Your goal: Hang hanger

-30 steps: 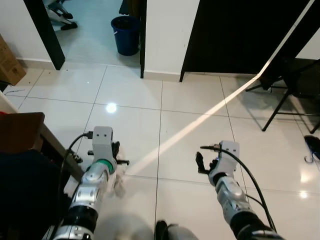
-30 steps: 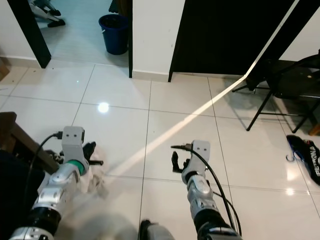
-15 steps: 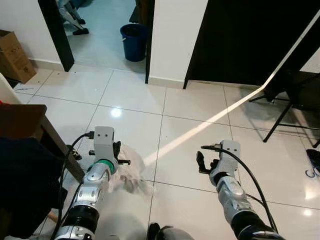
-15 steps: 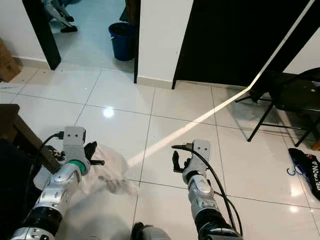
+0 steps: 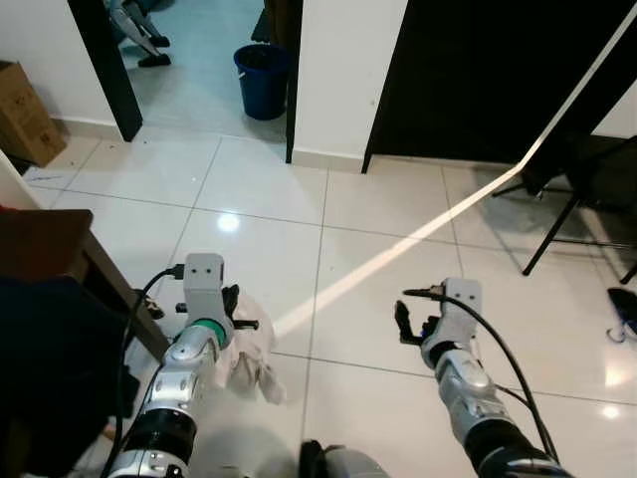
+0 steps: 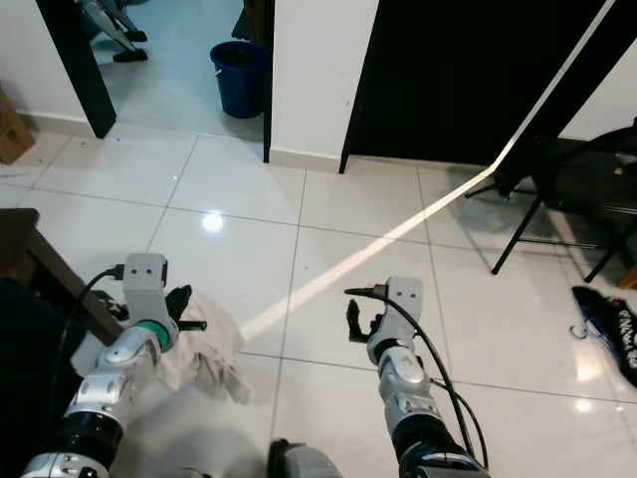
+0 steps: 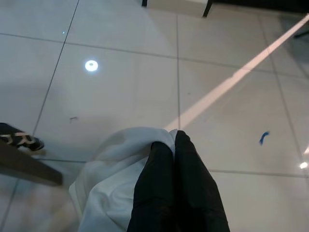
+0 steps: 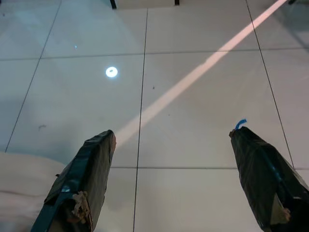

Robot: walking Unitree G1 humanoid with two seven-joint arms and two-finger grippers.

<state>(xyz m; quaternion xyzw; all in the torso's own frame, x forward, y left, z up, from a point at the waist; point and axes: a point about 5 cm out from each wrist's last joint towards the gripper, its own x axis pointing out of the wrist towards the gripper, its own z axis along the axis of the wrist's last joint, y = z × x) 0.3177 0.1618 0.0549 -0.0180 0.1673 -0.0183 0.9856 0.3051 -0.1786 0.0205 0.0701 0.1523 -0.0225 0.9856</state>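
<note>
My left gripper is held low over the tiled floor, and its black fingers are shut on a white cloth. The cloth bunches around the fingers and droops below and to the right of the gripper. My right gripper hovers over the floor on the right. It is open with nothing between its fingers. I can make out a hanger on the floor at the far right.
A dark wooden furniture edge with dark fabric is close on my left. Ahead are a white wall pillar, a blue bucket in a doorway, a cardboard box, and a black folding frame at right.
The white cloth has swung from spread out to the right into a tighter bunch under my left gripper. The camera has shifted a little; both grippers hold their poses.
</note>
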